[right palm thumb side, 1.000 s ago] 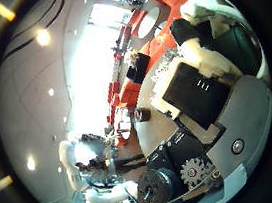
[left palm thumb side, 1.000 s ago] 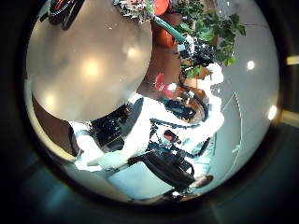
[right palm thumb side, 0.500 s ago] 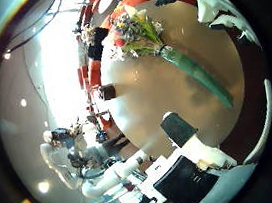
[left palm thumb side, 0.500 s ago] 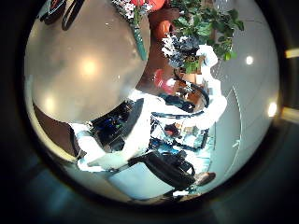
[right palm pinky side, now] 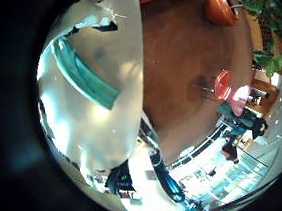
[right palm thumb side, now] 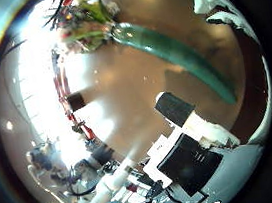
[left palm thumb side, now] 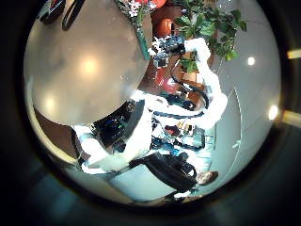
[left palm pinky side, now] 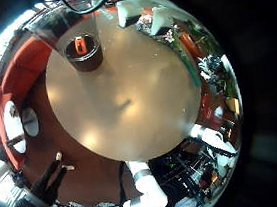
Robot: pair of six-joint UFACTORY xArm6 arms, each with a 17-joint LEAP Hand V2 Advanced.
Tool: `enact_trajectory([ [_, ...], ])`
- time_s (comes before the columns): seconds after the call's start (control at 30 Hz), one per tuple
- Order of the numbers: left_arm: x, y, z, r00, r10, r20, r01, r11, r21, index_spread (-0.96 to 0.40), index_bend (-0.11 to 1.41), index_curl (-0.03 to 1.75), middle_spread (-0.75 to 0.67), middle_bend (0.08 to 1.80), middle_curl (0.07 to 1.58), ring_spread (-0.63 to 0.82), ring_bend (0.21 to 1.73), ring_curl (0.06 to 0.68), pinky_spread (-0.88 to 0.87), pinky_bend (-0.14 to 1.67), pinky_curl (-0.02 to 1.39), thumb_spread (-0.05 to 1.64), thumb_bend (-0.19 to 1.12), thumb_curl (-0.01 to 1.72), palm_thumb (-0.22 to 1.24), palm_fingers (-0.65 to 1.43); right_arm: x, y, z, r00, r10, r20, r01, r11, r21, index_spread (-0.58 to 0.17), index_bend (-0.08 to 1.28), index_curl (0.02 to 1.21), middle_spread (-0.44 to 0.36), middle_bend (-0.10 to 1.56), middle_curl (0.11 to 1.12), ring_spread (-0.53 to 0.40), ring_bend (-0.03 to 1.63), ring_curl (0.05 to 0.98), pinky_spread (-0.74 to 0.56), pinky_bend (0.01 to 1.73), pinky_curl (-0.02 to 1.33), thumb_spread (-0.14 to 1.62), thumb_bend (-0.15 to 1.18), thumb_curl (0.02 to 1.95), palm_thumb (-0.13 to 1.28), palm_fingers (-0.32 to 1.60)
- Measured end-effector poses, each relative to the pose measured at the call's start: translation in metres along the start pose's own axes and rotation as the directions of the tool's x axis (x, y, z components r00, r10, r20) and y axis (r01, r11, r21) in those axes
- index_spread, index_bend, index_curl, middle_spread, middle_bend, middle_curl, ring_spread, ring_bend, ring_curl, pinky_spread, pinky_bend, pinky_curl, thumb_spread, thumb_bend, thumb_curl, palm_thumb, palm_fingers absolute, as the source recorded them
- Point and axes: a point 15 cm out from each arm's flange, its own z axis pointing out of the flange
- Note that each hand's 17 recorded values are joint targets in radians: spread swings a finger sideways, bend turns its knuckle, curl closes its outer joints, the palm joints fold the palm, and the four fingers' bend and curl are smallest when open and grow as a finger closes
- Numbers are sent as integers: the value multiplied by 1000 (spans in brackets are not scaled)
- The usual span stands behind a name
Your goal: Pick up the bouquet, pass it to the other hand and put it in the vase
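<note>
The bouquet lies flat on the round table, with its flowers at one end and a long wrapped stem. It fills much of the right thumb side view, so my right hand is close over it. Its fingertips are spread beside the stem and hold nothing. The right little finger side view shows the stem on the tabletop. In the left thumb side view my right hand hangs at the bouquet. The vase, a dark pot, stands on the table away from the bouquet. My left hand is high, fingers straight.
A curved bench runs round part of the table. A leafy plant stands on the floor past the table's edge. A low stool stands on the floor.
My right hand has come down over the table to the bouquet, which now fills more of its thumb side view. In the left thumb side view the right arm has reached the stem.
</note>
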Motion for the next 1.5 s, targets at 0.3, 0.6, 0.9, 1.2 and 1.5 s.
enact_trajectory([
  [0.3, -1, -3, 1, 1000, -7, 0, 7, 1000, -8, 49, 178, 361, 321, 192, 357, 497, 541, 193, 479, 252, 360, 1212, -17, 273, 257, 199, 3, -15, 19, 1000, 25, -11, -25, 1000, -5, -208, 289, 500, -78, 803, 506, -141, 1126, 406, 14, 984, 318, 1027, -26, 472, 588, 338],
  [0.6, -3, -2, 0, 1000, -19, 10, 20, 1000, -5, 52, 176, 362, 322, 191, 357, 498, 540, 194, 477, 252, 361, 1218, -17, 276, 254, 197, 6, -27, 23, 999, 33, -22, -33, 999, 20, -210, 285, 506, -81, 786, 517, -151, 1120, 406, -6, 998, 281, 1025, -26, 460, 597, 362],
  [0.9, -2, -1, 1, 1000, -22, 9, 22, 1000, -8, 57, 174, 363, 321, 191, 351, 498, 543, 197, 478, 253, 362, 1220, -16, 280, 251, 193, 7, -36, 35, 999, 42, -23, -41, 999, 14, -216, 286, 514, -83, 768, 529, -161, 1111, 404, -33, 1030, 247, 1020, -22, 460, 621, 388],
  [1.2, -2, 1, 0, 1000, -22, 13, 22, 1000, -9, 54, 175, 363, 332, 192, 351, 505, 540, 199, 478, 254, 360, 1220, -16, 281, 251, 192, 6, -37, 40, 999, 43, -30, -43, 999, 1, -286, 257, 517, -154, 814, 562, -226, 1186, 417, -212, 1160, 235, 1001, -15, 475, 696, 707],
  [1.5, -2, 3, -1, 1000, -23, 14, 23, 1000, -7, 49, 175, 363, 333, 191, 351, 506, 538, 202, 478, 254, 360, 1220, -16, 282, 251, 192, 9, -44, 30, 994, 29, -105, -26, 999, 30, -431, 676, 768, -228, 1024, 709, -236, 1295, 507, -295, 1365, 366, 924, -3, 534, 894, 1233],
])
